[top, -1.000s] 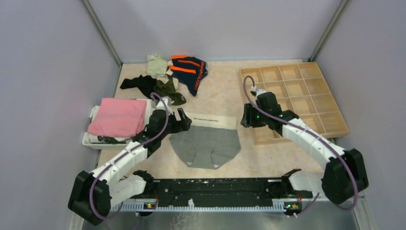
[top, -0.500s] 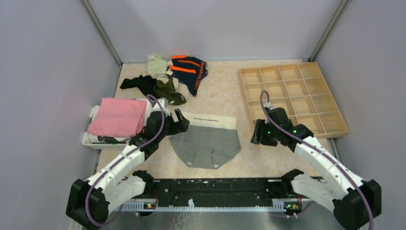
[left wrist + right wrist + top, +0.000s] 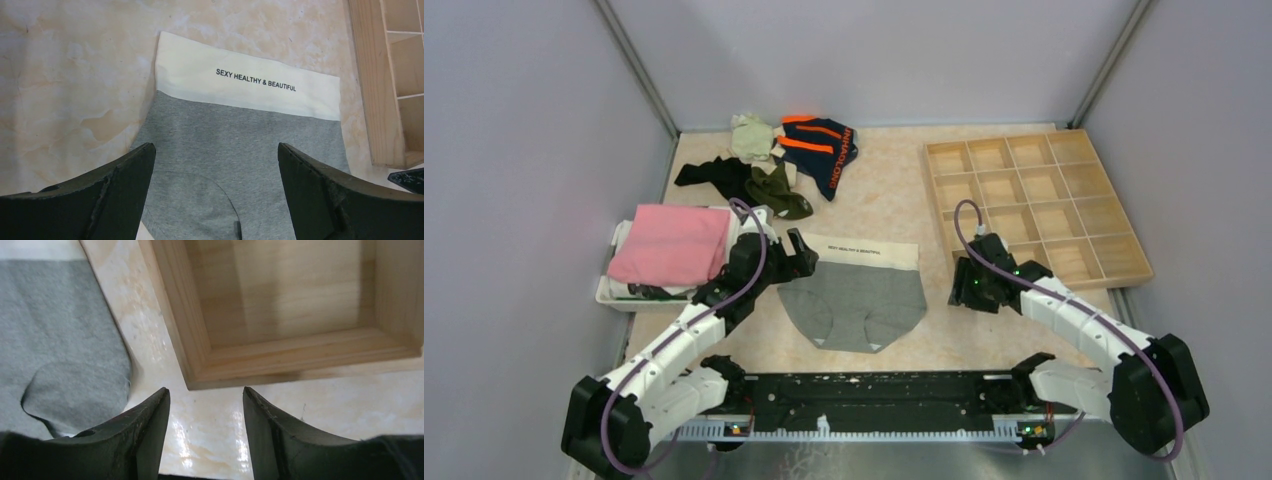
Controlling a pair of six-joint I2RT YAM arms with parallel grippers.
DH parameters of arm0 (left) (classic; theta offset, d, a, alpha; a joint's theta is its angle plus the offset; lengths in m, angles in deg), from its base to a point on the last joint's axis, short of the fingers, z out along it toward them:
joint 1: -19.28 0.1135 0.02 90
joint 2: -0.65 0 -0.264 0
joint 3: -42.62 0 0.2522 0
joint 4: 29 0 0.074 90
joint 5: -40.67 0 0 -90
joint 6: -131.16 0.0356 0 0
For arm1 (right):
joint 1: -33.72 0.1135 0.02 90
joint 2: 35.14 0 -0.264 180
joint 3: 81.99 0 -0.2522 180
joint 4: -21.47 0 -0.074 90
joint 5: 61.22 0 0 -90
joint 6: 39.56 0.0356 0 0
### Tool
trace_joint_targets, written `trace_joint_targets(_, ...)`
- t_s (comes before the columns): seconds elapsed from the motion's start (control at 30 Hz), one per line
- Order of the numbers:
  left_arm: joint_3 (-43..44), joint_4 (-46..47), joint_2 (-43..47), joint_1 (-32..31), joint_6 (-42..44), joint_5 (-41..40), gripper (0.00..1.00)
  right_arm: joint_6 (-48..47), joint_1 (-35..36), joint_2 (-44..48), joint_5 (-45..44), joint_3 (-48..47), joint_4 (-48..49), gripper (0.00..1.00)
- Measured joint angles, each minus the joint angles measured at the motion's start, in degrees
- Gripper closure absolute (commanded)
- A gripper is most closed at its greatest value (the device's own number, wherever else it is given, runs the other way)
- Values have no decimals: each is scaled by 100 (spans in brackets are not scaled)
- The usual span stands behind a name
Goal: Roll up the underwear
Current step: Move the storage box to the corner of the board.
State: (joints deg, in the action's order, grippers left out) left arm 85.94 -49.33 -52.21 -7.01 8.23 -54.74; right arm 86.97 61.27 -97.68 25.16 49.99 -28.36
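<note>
A grey underwear [image 3: 854, 300] with a cream lettered waistband lies flat in the middle of the table; it also shows in the left wrist view [image 3: 240, 140] and at the left of the right wrist view [image 3: 55, 340]. More underwear lies at the back left: a navy one with orange stripes [image 3: 822, 148], an olive green one [image 3: 776, 190], a black one [image 3: 709, 175] and a pale green one [image 3: 750, 136]. My left gripper [image 3: 802, 252] [image 3: 216, 165] is open and empty over the grey one's left side. My right gripper [image 3: 964, 285] [image 3: 206, 405] is open and empty right of it, above bare table.
A wooden compartment tray [image 3: 1039, 205] stands at the right; its near corner [image 3: 200, 375] is just ahead of my right fingers. A folded pink cloth [image 3: 674, 243] lies on a white bin [image 3: 614, 292] at the left. Grey walls close in three sides.
My right gripper has come off the wooden tray and moved toward the near side and slightly right, to the table beside the grey underwear. My left gripper has shifted slightly.
</note>
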Motion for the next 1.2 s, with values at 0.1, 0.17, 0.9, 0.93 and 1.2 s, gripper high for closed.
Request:
trace_joint_targets(0.1, 0, -2, 0, 0, 0, 0, 2, 2, 2, -20, -208, 17, 354, 44)
trace_joint_targets(0.17, 0, -11, 0, 0, 0, 0, 2, -20, 4, -120, -302, 9, 538, 44)
trace_joint_targets(0.9, -85, -166, 328, 39, -15, -208, 1, -1117, -319, -608, -533, -817, 1392, 27)
trace_joint_targets(0.93, -87, -168, 352, 39, -20, -216, 1, -1200, -326, -428, -468, -817, 1414, 27)
trace_joint_targets(1.2, -114, -166, 461, 55, -151, -240, 1, -1513, -334, -4, 420, -820, 1515, 34)
